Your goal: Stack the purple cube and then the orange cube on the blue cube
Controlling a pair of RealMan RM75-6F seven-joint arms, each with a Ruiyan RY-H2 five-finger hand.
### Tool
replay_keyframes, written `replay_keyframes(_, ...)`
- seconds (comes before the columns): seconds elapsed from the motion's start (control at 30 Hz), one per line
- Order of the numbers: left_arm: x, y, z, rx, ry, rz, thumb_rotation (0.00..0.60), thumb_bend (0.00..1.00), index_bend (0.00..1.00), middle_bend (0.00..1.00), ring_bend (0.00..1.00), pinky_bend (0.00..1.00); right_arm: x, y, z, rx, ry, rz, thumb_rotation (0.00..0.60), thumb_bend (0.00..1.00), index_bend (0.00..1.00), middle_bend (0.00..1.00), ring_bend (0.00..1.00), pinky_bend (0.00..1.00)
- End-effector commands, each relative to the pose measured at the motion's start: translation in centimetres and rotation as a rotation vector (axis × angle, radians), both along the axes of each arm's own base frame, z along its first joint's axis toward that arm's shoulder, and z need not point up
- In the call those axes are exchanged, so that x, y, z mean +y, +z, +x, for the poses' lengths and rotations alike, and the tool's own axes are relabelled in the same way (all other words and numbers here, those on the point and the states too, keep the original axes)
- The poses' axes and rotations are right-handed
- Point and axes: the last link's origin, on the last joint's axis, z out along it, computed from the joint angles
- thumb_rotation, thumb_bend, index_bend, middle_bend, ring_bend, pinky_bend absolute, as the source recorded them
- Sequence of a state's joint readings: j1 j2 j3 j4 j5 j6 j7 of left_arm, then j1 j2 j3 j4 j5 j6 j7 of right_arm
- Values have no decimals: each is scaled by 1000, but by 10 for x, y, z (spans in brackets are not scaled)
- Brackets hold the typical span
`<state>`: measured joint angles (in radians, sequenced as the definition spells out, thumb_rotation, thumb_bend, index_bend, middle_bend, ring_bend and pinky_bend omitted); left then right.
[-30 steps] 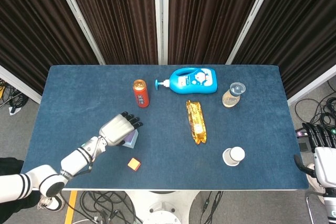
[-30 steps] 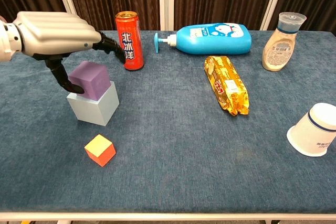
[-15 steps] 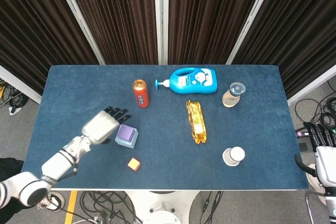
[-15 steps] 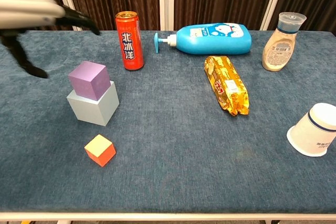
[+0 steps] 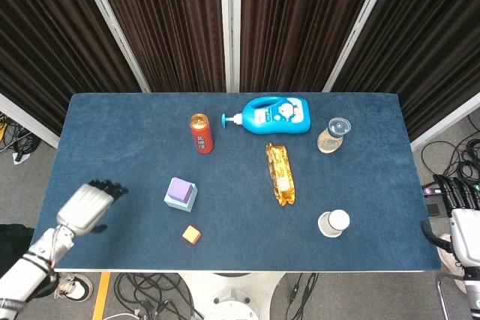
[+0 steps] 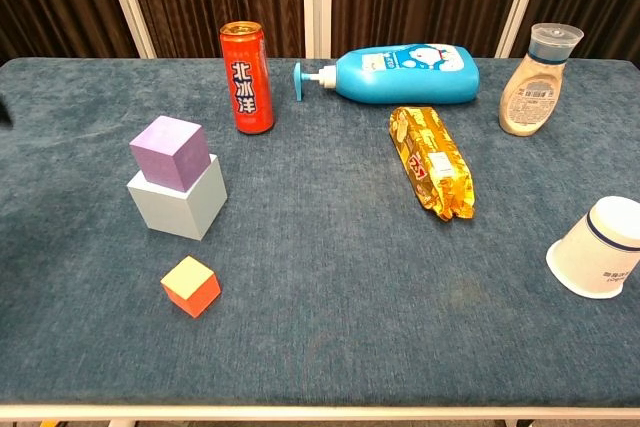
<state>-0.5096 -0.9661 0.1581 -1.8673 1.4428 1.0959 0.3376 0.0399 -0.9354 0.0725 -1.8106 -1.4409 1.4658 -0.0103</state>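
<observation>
The purple cube [image 6: 169, 151] [image 5: 179, 189] sits on top of the pale blue cube [image 6: 180, 202] [image 5: 181, 201], left of the table's middle. In front of that stack the small orange cube [image 6: 191, 285] [image 5: 192, 234] lies on the cloth. My left hand [image 5: 90, 204] hovers near the left table edge, well apart from the cubes, holding nothing, its dark fingers [image 5: 109, 187] slightly curled and apart. My right hand [image 5: 459, 192] hangs off the right table edge with nothing in it. The chest view shows neither hand.
A red can [image 6: 246, 77] stands behind the stack. A blue pump bottle [image 6: 405, 73] lies at the back. A yellow snack pack [image 6: 433, 162], a capped sauce bottle [image 6: 538, 67] and a white paper cup [image 6: 601, 246] occupy the right half of the blue tablecloth [image 6: 320, 327].
My left hand has let go of the purple cube on the blue cube and drawn back left toward the table edge, leaving the chest view. The cubes have stayed put.
</observation>
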Motion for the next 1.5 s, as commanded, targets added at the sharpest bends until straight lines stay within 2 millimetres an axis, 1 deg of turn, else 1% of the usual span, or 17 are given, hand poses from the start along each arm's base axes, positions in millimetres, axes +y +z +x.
replay_keyframes(0.03, -17, -17, -8, -57, 17, -41, 600, 158, 362, 425, 322, 391, 0, -1, 0, 3, -2, 3, 600, 230, 50, 85, 0, 0)
replay_keyframes(0.1, -24, -29, -4, -108, 17, -66, 600, 158, 373, 435, 335, 405, 0, -2, 0, 5, -3, 6, 600, 230, 50, 85, 0, 0)
replay_keyframes(0.17, -27, -39, 4, -150, 1, -85, 600, 157, 379, 439, 341, 413, 0, -2, 0, 7, -3, 7, 600, 230, 50, 85, 0, 0)
replay_keyframes(0.3, -25, -57, 24, -204, -30, -88, 600, 150, 378, 444, 347, 416, 0, -3, 0, 9, -5, 10, 600, 230, 49, 85, 0, 0)
replay_keyframes(0.5, -27, -87, 53, -287, 74, -42, 600, 139, 379, 468, 347, 416, 0, -2, 0, 5, -5, 7, 600, 230, 50, 86, 0, 0)
replay_keyframes(0.67, -30, -109, 65, -308, 189, -45, 600, 128, 360, 491, 359, 422, -1, 0, -1, -1, -5, 6, 600, 230, 49, 86, 0, 0)
replay_keyframes(0.87, -27, -120, 72, -298, 189, -54, 600, 126, 356, 494, 361, 425, 0, 0, -2, -2, -6, 5, 600, 230, 49, 87, 0, 0)
replay_keyframes(0.93, -27, -122, 74, -293, 161, -59, 600, 126, 356, 496, 362, 425, -1, 0, -2, -1, -6, 7, 600, 230, 49, 87, 0, 0)
replay_keyframes(1.03, -26, -124, 73, -259, 55, -53, 600, 127, 358, 502, 368, 427, -1, -1, -2, 2, -7, 10, 600, 230, 50, 87, 0, 0)
replay_keyframes(1.17, -32, -129, 67, -230, -105, -58, 600, 127, 368, 518, 382, 439, -2, -2, -1, 4, -11, 11, 600, 230, 49, 87, 0, 0)
replay_keyframes(1.3, -37, -133, 60, -238, -244, -73, 600, 128, 394, 543, 406, 466, -3, -2, -1, 4, -13, 9, 600, 230, 50, 87, 0, 0)
replay_keyframes(1.37, -38, -136, 56, -237, -308, -89, 600, 128, 399, 547, 410, 472, -3, -2, -1, 4, -14, 10, 600, 231, 50, 87, 0, 0)
replay_keyframes(1.5, -35, -141, 55, -233, -413, -113, 600, 130, 399, 547, 410, 472, -3, -1, -1, 1, -13, 7, 600, 230, 49, 87, 0, 0)
